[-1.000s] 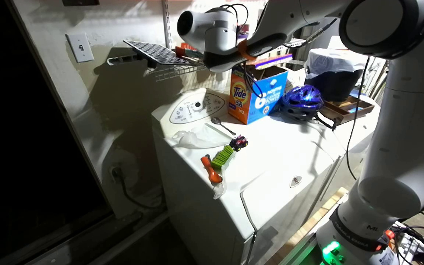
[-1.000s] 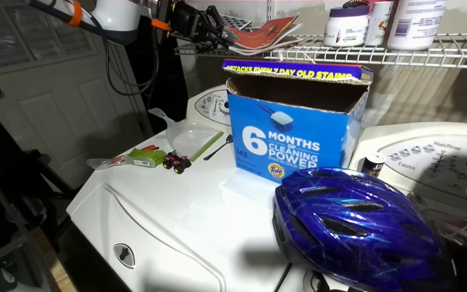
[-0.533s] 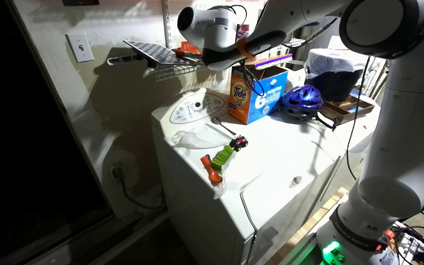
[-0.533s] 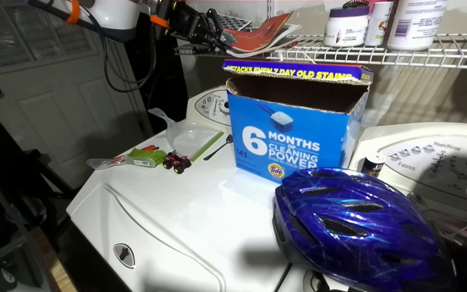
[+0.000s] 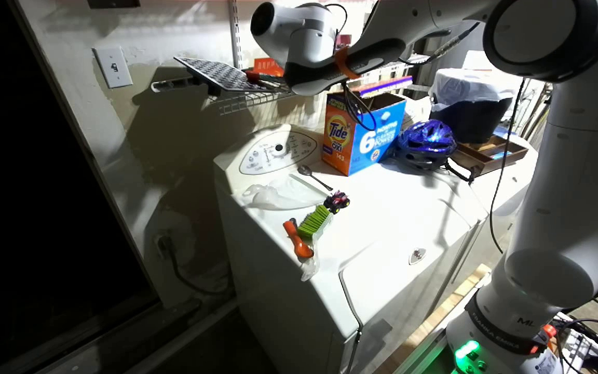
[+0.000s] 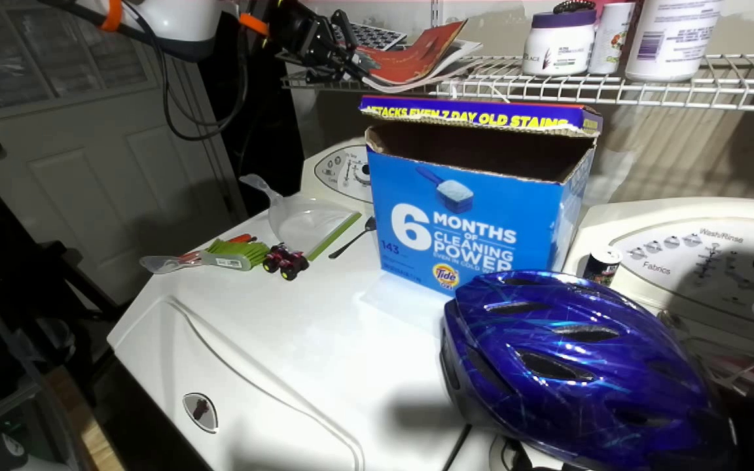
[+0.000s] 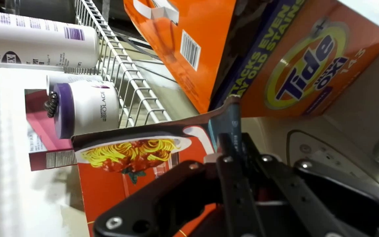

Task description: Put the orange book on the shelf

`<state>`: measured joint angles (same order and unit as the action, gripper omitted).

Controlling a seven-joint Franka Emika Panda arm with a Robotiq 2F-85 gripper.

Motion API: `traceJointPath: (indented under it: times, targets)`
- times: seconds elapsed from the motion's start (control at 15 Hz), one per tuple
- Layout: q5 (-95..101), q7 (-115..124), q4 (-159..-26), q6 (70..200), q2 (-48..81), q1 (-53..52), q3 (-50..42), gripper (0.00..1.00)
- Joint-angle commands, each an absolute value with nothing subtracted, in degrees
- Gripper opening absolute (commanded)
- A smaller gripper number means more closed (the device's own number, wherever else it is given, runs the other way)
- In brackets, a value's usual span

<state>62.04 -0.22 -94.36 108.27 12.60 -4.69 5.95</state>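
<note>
The orange book [image 7: 107, 187], thin and floppy with a spaghetti picture on its cover, is pinched by one edge in my gripper [image 7: 236, 141], whose two fingers press together on its bluish spine. In an exterior view the book [image 6: 416, 57] juts from the gripper [image 6: 359, 64], its far end curling upward and white pages fanning out beneath. It lies over the left part of the white wire shelf [image 6: 730, 91]; whether it touches the rods I cannot tell. A bit of orange book [image 5: 269, 66] shows past the arm in an exterior view, where the gripper is hidden.
A checkered board [image 5: 221, 74] lies at the shelf's end, close to the book. White bottles and a purple-lidded jar [image 6: 559, 46] stand further along. Below are the open Tide box [image 6: 468, 216], a blue helmet [image 6: 580, 366], a green brush [image 6: 236, 252] and a toy car [image 6: 285, 261].
The arm has risen slightly and drawn a little to the left in the exterior view facing the shelf. The book has shifted left along with it, still gripped.
</note>
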Motion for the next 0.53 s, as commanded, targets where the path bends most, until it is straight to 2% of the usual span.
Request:
traceJointPath:
  times: [0.0,0.47]
  targets:
    - [60.6,-2.4,-95.1,108.0,10.5,-5.5,5.8,0.02]
    - [61.1,-2.4,-95.7,108.3,8.5,-5.9,6.0,0.02]
